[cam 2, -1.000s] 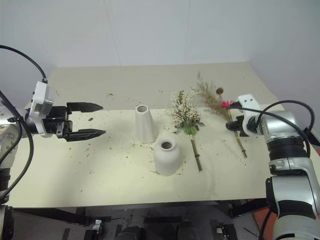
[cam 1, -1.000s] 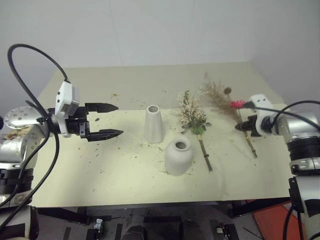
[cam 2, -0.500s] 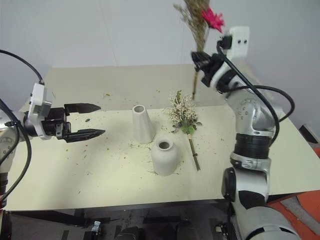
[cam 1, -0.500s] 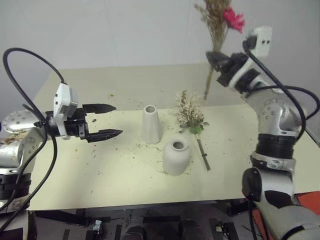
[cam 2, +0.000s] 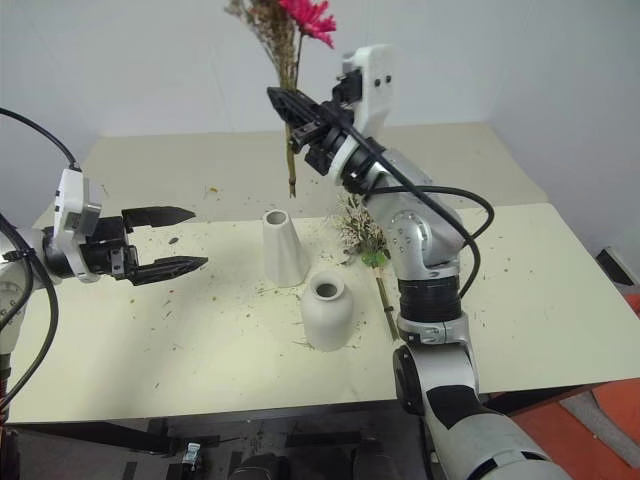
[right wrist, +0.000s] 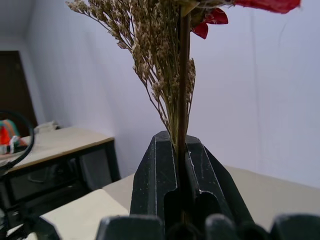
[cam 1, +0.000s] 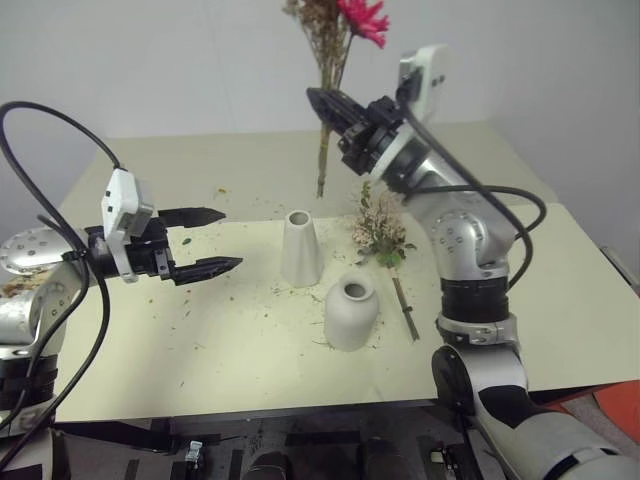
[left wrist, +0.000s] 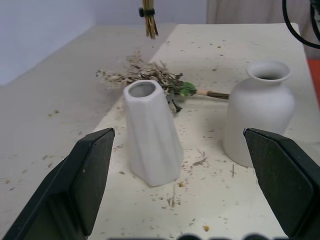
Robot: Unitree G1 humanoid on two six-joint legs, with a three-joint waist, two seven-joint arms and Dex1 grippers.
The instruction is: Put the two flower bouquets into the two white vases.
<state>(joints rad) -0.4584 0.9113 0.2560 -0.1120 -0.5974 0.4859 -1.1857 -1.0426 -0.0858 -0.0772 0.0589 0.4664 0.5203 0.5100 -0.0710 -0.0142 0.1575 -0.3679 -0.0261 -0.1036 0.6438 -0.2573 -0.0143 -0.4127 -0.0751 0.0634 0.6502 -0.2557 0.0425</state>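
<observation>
My right gripper [cam 1: 322,103] is shut on the stems of the tan grass bouquet with the pink daisy [cam 1: 335,25], holding it upright in the air above and slightly behind the tall tapered white vase [cam 1: 302,248]; its stem ends [left wrist: 148,20] hang over the table. The squat rounded vase [cam 1: 350,313] stands in front of the tall one. The cream-white bouquet with green leaves [cam 1: 382,226] lies on the table to their right. My left gripper [cam 1: 222,240] stands open to the left of the vases, pointing at them, nothing between its fingers [left wrist: 90,170].
Dried plant crumbs are scattered over the cream table [cam 1: 200,330], mostly around the vases. The tabletop is bare to the left and in front. A white wall stands behind the table. A second table and dark furniture appear in the right wrist view.
My right arm lifted the pink-daisy bouquet off the table's right side and swung it up and left, to above the tall vase. The left gripper stayed in place, open.
</observation>
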